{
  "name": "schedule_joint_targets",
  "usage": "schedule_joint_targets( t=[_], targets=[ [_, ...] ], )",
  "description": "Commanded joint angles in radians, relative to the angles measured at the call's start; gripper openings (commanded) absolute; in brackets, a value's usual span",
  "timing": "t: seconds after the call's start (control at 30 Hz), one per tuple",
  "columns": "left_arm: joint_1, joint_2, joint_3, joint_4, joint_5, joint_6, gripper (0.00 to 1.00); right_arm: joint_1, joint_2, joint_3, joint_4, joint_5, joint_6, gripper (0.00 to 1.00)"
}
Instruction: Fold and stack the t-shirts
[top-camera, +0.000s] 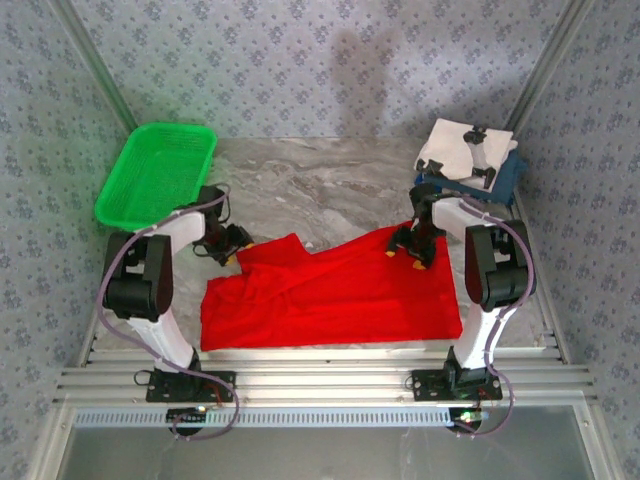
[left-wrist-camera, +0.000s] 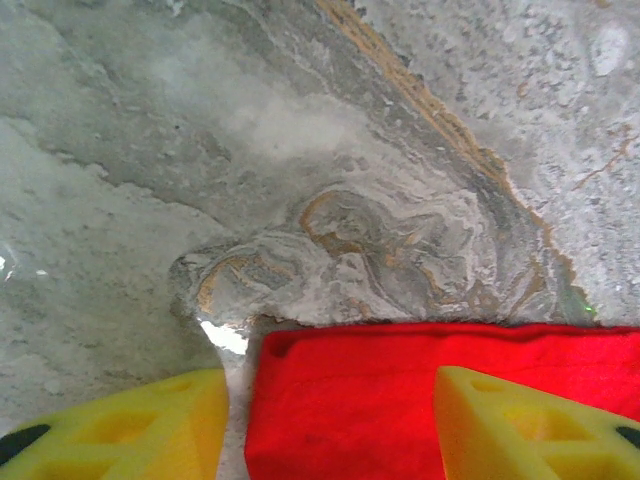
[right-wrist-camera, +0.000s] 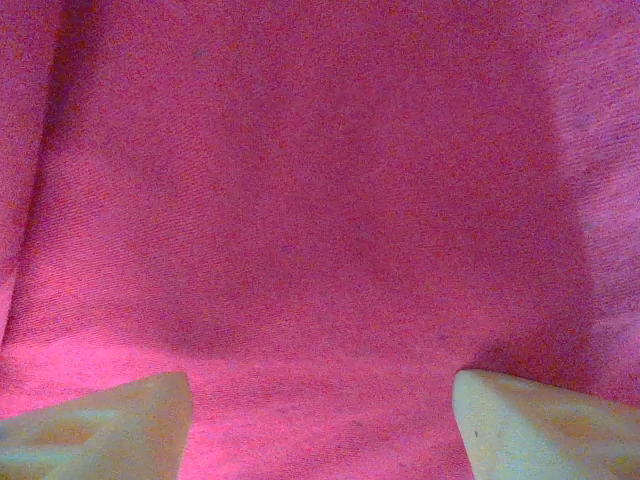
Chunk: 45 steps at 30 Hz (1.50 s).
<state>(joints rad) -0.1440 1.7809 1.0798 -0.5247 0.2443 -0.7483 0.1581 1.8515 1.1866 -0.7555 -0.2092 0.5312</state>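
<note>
In the top view the red tee (top-camera: 330, 295) lies spread on the table (top-camera: 330, 180). Its long axis runs from 9 to 3 o'clock, and the print is not visible. The left gripper (top-camera: 232, 243) stands at the tee's 10 o'clock corner and the right gripper (top-camera: 413, 250) at its 2 o'clock edge, so each arm is near to its own end.

In the left wrist view the yellow fingers (left-wrist-camera: 530, 430) are well apart. The cloth corner lies flat between them and runs toward 3 o'clock; nothing is pinched. In the right wrist view the fingers (right-wrist-camera: 100, 425) are also wide apart, directly over smooth red cloth and holding nothing.

I think the next move is to pinch this far edge. The folded white tee (top-camera: 455, 145) lies on the dark blue tee (top-camera: 505, 175) at 1 o'clock.
</note>
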Motion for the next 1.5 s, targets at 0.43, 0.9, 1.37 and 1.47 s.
schedule_joint_targets(
  t=[0.43,0.9,1.37,1.47],
  targets=[
    [-0.143,0.248,0.236,-0.126,-0.067,0.109,0.33,0.003,0.028,0.047,-0.003,0.002,-0.027,0.73],
    [-0.158,0.206,0.310,-0.219,-0.144,0.188,0.01,-0.032,-0.051,0.102,-0.012,-0.099,-0.078,0.74],
    [-0.125,-0.087,0.358,-0.224,-0.183,0.290,0.00,-0.202,0.023,0.320,-0.110,0.053,-0.250,0.78],
    [-0.124,-0.120,0.377,-0.218,-0.185,0.299,0.00,-0.210,0.100,0.401,-0.136,0.097,-0.250,0.77]
  ],
)
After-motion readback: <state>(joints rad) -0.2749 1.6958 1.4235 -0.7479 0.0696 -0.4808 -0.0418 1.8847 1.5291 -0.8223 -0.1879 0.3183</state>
